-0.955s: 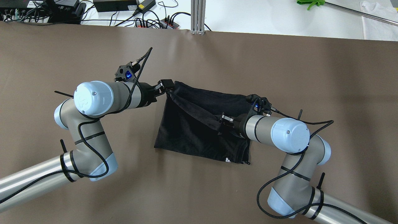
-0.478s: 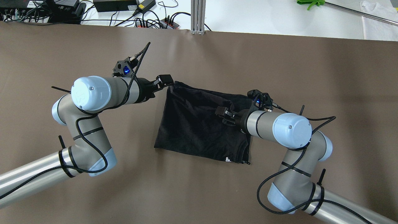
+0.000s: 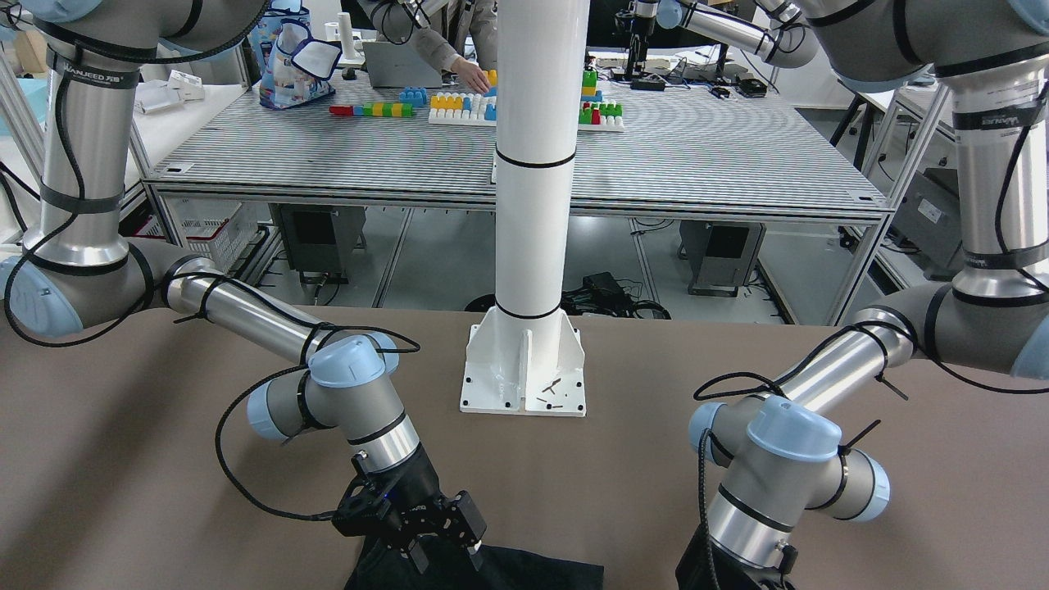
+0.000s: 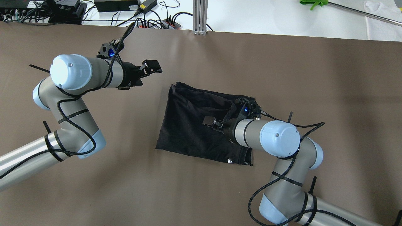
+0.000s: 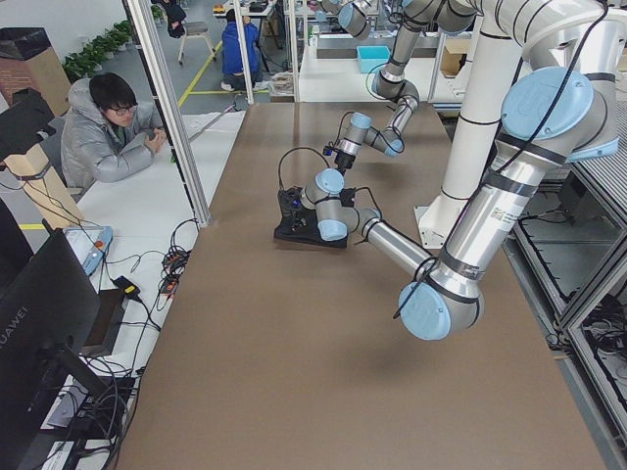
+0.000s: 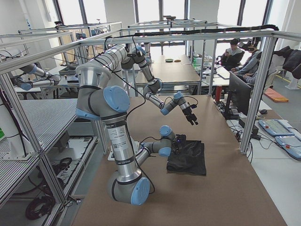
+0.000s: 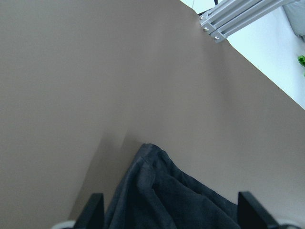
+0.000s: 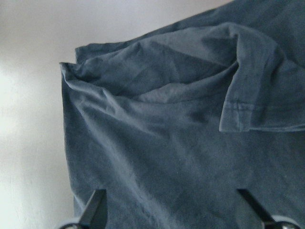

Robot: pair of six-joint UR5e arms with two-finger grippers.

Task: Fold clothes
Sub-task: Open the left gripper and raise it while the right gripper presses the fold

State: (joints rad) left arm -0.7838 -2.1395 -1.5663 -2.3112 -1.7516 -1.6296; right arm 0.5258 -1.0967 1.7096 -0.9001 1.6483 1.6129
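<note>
The black clothes lie on the brown table as a rough rectangle, with a hemmed flap folded over near the far right corner. My left gripper is open and hangs over bare table, off the garment's far left corner. My right gripper is open and hovers low over the middle of the cloth, nothing between its fingers. In the front-facing view only the garment's near edge shows at the bottom.
The white pole's base plate stands on the robot's side of the table. Cables and power bricks lie past the far edge beside an aluminium post. A person sits beyond that edge.
My left gripper let go of the garment's far left corner and pulled away to the left and farther off. My right gripper released the cloth and moved left over it. The garment settled flat.
</note>
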